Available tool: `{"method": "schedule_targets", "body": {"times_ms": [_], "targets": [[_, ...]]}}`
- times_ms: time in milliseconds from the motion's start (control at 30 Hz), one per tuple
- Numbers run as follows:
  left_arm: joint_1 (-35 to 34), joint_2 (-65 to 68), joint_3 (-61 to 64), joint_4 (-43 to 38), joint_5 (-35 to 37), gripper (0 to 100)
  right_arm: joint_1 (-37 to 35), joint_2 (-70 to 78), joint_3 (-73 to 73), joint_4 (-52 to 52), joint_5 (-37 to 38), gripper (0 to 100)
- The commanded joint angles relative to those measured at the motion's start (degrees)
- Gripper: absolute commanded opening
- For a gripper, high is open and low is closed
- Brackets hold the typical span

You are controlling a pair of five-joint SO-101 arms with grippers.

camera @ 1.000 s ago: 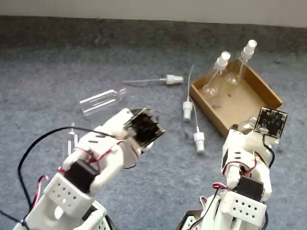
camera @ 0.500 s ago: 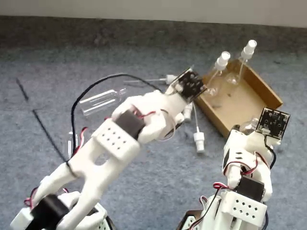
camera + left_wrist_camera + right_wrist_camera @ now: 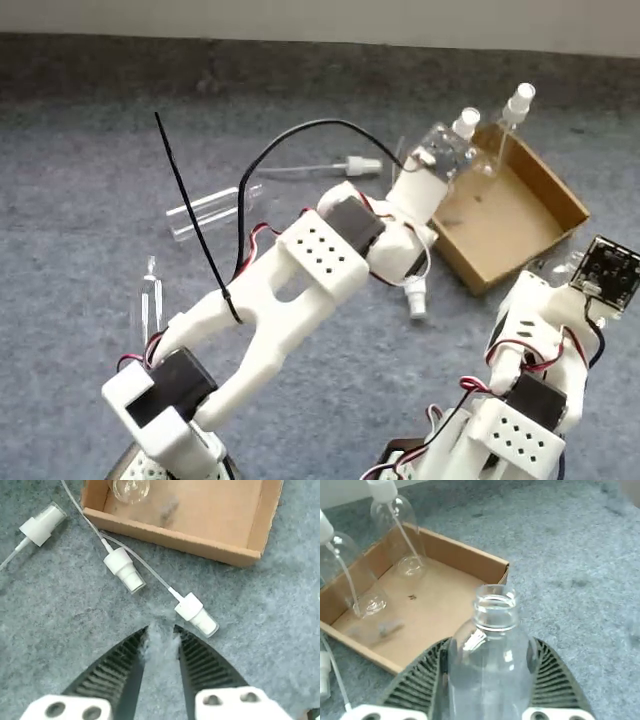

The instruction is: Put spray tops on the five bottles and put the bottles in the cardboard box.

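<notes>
So the left gripper (image 3: 160,636) swung out over the loose spray tops (image 3: 124,569), slightly open, empty. The right gripper (image 3: 490,647) grips an uncapped bottle (image 3: 492,630). Two capped bottles (image 3: 396,525) boxed; three left, I think.

Your box (image 3: 520,215) sits at the right rear of the table (image 3: 90,140), with two bottles (image 3: 400,530) standing in its far corner. Three spray tops (image 3: 122,567) lie along its left side, under your left end effector (image 3: 160,629). Farther left lie two bottles. Your right end effector (image 3: 490,647) holds an upright bottle (image 3: 492,615) in front of the box.
</notes>
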Motion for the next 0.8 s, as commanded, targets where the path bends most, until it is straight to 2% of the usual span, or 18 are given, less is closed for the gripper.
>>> {"method": "schedule_targets", "body": {"times_ms": [0, 200, 500, 767], "targets": [[-1.7, 0.9, -5.2, 0.1, 7.3, 5, 3.5, -1.1, -0.8, -2.4, -0.4, 10.8], [-2.8, 7.7, -8.8, 0.0, 9.6, 5, 5.0, -1.1, -1.2, -2.5, -0.4, 10.8], [-1.4, 19.3, -20.3, 0.0, 26.5, 5, 8.3, -1.1, -1.3, -2.5, -0.4, 10.8], [-0.9, 23.5, -23.3, 0.2, 31.5, 5, 8.0, -1.0, -1.1, -2.6, -0.3, 10.8]]}}
